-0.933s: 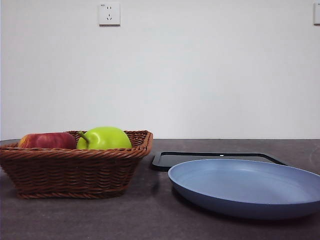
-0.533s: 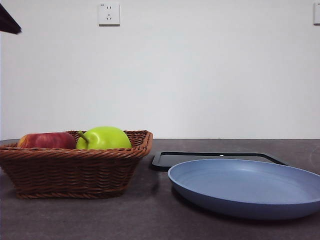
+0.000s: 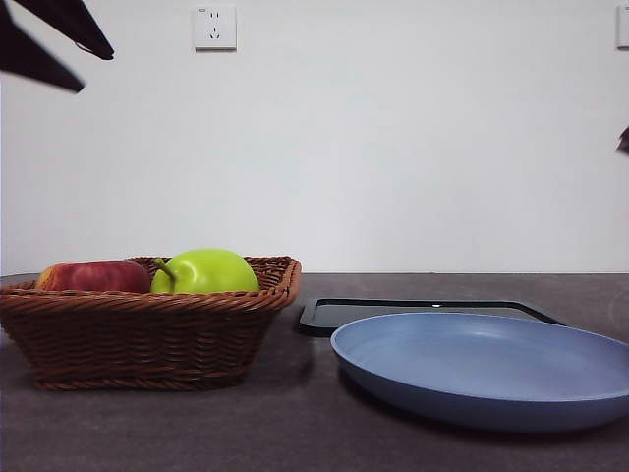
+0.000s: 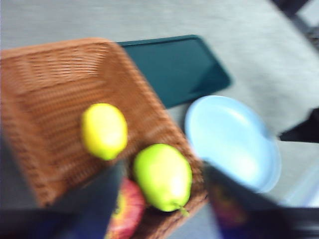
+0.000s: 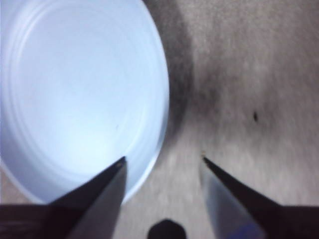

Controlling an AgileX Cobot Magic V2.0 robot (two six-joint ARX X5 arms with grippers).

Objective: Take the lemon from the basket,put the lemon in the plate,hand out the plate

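1. Clearly, we have nothing in hand yet: the left gripper [image 4: 162, 199] hangs high over the basket [image 4: 45, 74] with its jaws spread wide, and the lemon [image 4: 104, 130] lies on the basket floor.
2. We risk closing on the green apple [image 4: 163, 176] instead, since it sits just beside the lemon, with the red apple [image 4: 127, 211] crowding the same corner.
3. Our right gripper [image 5: 162, 164], jaws parted, hovers over the plate [image 5: 75, 99] at its rim; it could nudge the plate off the table's [image 5: 249, 89] edge.
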